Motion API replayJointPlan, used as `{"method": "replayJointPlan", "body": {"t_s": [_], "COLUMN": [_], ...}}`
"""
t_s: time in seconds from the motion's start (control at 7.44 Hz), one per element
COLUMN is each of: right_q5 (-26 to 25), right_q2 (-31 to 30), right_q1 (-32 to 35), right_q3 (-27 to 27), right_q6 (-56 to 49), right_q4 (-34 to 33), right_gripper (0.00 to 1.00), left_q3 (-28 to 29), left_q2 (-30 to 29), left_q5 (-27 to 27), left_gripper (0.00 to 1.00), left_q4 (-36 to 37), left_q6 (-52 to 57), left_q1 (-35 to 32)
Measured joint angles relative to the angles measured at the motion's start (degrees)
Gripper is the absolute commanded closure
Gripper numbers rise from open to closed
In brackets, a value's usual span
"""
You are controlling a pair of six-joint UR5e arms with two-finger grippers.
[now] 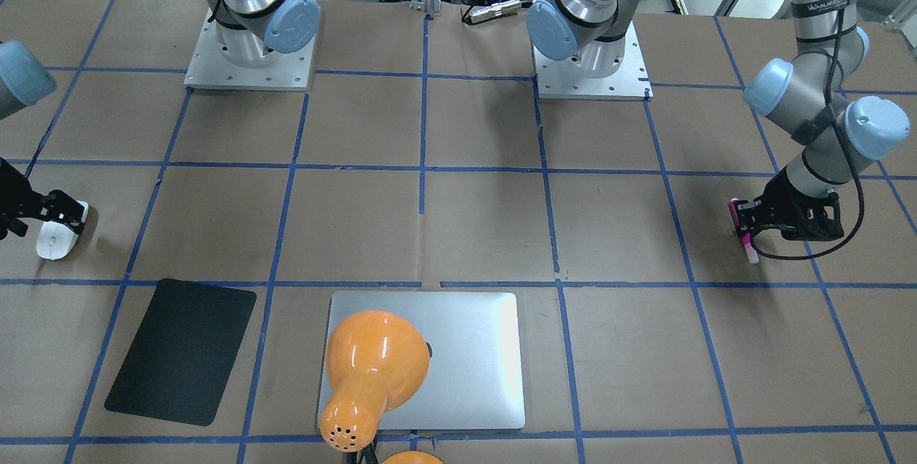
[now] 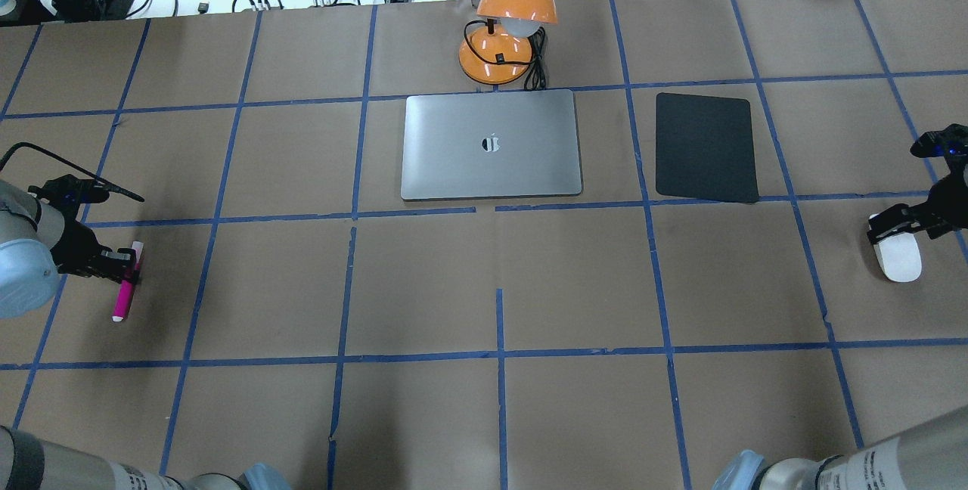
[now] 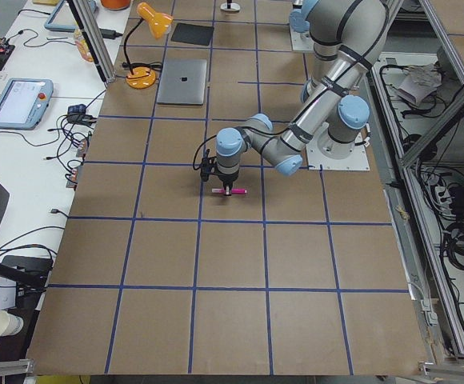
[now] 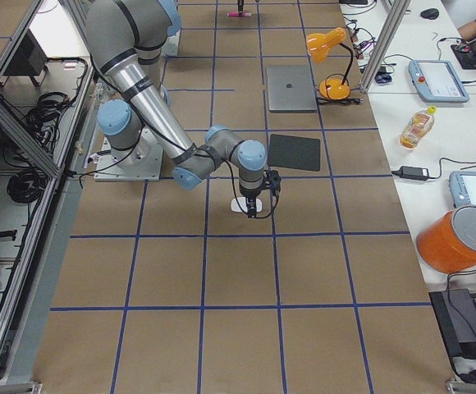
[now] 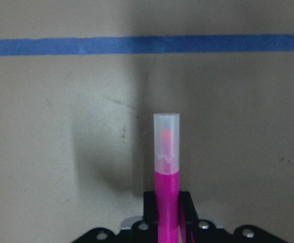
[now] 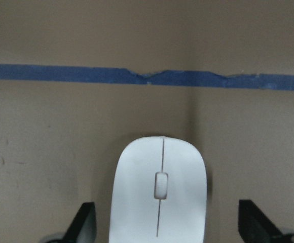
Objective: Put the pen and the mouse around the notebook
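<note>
The magenta pen (image 2: 125, 286) with its pale cap (image 5: 166, 136) is at the table's far left, and my left gripper (image 2: 127, 267) is shut on its pink barrel (image 5: 166, 202). It is held low over the paper; I cannot tell whether it touches. At the far right the white mouse (image 2: 898, 255) rests on the table. My right gripper (image 2: 892, 227) is open and straddles its rear, its fingers (image 6: 83, 225) well clear of the mouse (image 6: 159, 187) on both sides. The silver notebook (image 2: 491, 165) lies closed at the middle far side, away from both grippers.
An orange lamp (image 2: 514, 13) stands just behind the notebook, and its shade (image 1: 372, 356) overhangs it in the front-facing view. A black mat (image 2: 705, 146) lies to the notebook's right. Blue tape lines (image 2: 499, 354) grid the brown paper. Both arm bases (image 1: 247, 63) sit at the robot's edge.
</note>
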Motion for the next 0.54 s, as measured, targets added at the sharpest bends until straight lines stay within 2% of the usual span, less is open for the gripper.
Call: {"method": "replayJointPlan", "body": {"t_s": [0.27, 0.54], "right_q5": [0.0, -0.1], "right_q2": [0.4, 0.7], "right_q1": [0.0, 0.0], "right_q3": [0.3, 0.4], "right_q6": [0.8, 1.7], "right_q4": [-0.3, -0.3], "right_gripper": [0.04, 0.05], "left_q3": [0.3, 0.5], "left_q2": [4.2, 10.4], "left_q5": [-1.1, -3.6], "left_gripper": [1.00, 1.00], "left_q4": [-6.5, -14.6], "left_q6": [-1.8, -15.5], "left_q1": [-1.5, -8.4]}}
